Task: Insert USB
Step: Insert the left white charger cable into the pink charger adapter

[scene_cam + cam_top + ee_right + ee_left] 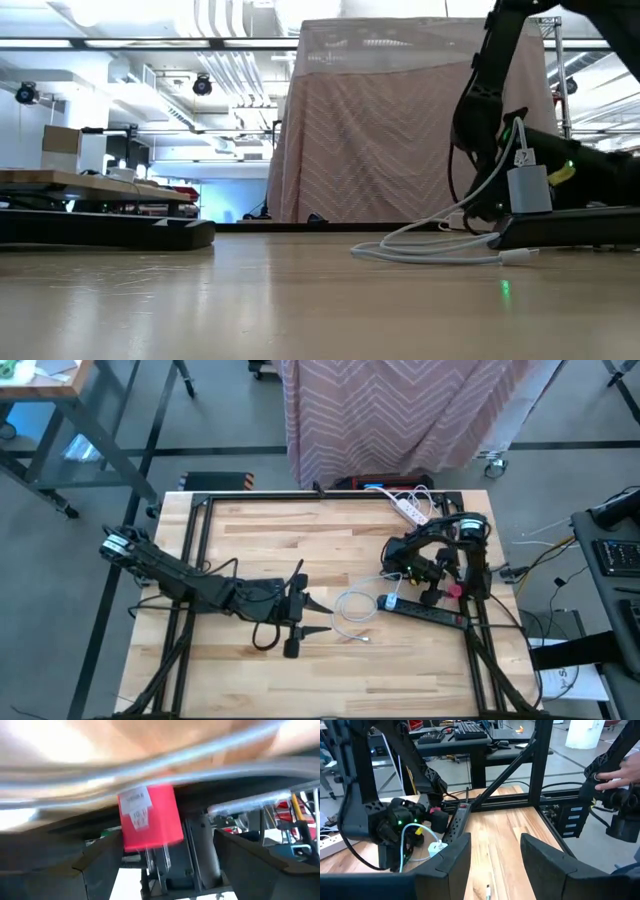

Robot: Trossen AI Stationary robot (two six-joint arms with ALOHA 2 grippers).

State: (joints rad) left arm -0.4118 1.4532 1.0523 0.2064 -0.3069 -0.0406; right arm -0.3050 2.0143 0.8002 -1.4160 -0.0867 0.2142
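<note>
A black power strip [425, 611] lies near the table's right side. A white charger [389, 601] stands plugged into its left end, seen upright in the low view [528, 188]. Its white cable [352, 607] loops on the wood, with the free plug [366, 639] lying loose. A red plug block [148, 817] [452, 592] with two metal prongs sits between my right gripper's [167, 862] open fingers, beside the strip. My left gripper [492, 857] is part open, high over the table's middle [300, 612], pointing at the cable. My right gripper's fingers stand either side of the red plug block [150, 827]. The block sits close against one finger [102, 857] and far from the other [250, 860]. I cannot tell whether that finger touches it.
A white power strip [412, 510] and cords lie at the far edge. The black frame rails [478, 630] run along the table's right side and far edge. A person's hand [625, 770] shows beyond the table's right side. Bare wood lies near the front edge.
</note>
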